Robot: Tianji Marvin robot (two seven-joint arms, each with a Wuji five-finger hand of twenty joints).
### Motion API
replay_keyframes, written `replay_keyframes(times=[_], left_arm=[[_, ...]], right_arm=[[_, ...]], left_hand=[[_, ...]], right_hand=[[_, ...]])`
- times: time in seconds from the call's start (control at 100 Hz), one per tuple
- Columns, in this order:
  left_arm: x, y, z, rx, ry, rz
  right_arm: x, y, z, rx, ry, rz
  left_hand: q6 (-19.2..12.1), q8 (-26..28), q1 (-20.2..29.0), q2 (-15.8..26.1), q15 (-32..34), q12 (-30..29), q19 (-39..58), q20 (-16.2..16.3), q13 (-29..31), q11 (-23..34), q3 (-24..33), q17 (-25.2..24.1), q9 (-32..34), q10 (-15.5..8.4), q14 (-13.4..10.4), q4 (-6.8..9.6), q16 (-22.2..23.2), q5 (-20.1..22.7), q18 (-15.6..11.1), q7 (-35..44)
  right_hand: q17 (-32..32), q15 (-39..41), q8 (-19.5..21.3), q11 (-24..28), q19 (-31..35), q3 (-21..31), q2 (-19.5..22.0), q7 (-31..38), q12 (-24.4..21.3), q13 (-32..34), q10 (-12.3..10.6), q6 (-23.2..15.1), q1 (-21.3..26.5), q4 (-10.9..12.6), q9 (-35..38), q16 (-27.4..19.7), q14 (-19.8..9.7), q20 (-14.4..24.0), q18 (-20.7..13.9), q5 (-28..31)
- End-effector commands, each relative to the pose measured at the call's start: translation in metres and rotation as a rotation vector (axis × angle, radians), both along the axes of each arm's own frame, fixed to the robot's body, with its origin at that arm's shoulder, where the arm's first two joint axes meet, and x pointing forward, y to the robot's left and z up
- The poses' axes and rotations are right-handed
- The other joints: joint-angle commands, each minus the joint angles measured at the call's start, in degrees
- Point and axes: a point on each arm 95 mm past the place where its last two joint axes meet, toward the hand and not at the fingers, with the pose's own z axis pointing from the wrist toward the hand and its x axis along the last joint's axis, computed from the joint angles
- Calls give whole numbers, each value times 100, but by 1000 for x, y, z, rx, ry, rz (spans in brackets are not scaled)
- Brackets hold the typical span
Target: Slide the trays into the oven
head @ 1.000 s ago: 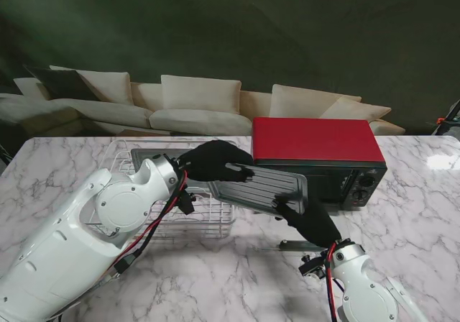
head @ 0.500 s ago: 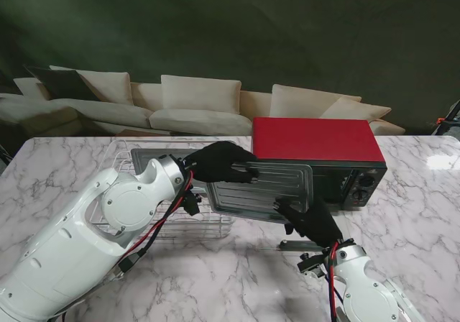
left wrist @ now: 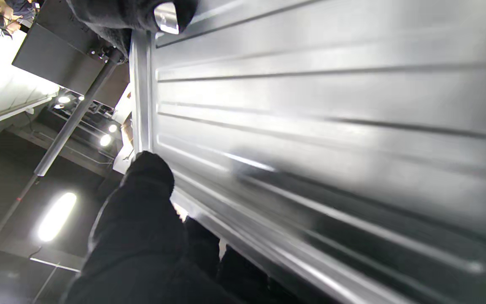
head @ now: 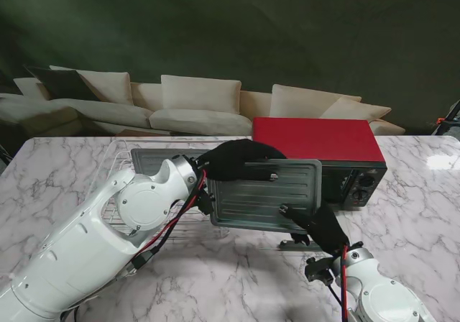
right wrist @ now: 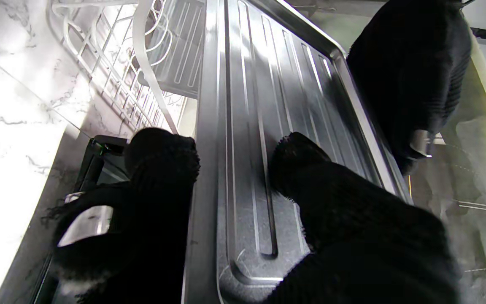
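**Ribbed tray held at the oven's mouth**

I see the tray (head: 266, 192) lifted off the marble table (head: 417, 207), tilted, its right edge overlapping the dark front of the red oven (head: 316, 141). Open tabletop lies nearer to me, while the wire rack (head: 190, 225) crowds the tray's left side, with a second tray (head: 154, 158) resting on it.

The held tray is grey metal — long pressed ribs, a raised rim, a dull sheen (the left wrist view shows little else). My left hand (head: 241, 158), black-gloved, is opening at the far rim, fingers spread apart. My right hand (head: 320, 225) pinches the near rim — one finger (right wrist: 298, 164) on the ribbed face, the others (right wrist: 158, 169) on the other side.
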Motion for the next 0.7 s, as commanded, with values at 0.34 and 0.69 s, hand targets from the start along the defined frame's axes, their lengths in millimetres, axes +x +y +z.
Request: replay_keyframes(times=[0.34,0.69], left_arm=[[-1,22,33,-35,-174,73],[-3,83,18,-1,-220,201]], right_arm=[[-13,-18,7,84,21,-31],[-26,-53,10,121,76,-95]], left_hand=[[-222,-166,-510,206,-471,-144,-1191,-190,-623,-157,-123,-659,-412,-94,-200,-27,-410,-299,471,-253],[-70,-75,-387,670,-366,75,-1052,100,-489,-25,-169,-542,-46,15,-181,-53,-296,-156,436,-172]], right_hand=[[346,991,356,716,594,687,314,48,352,339,-127,-345,523,137,433,341,-796,143,-189,293],[353,1015,350,721,619,617,358,-9,399,338,-125,-257,529,132,434,326,-784,133,-203,233]])
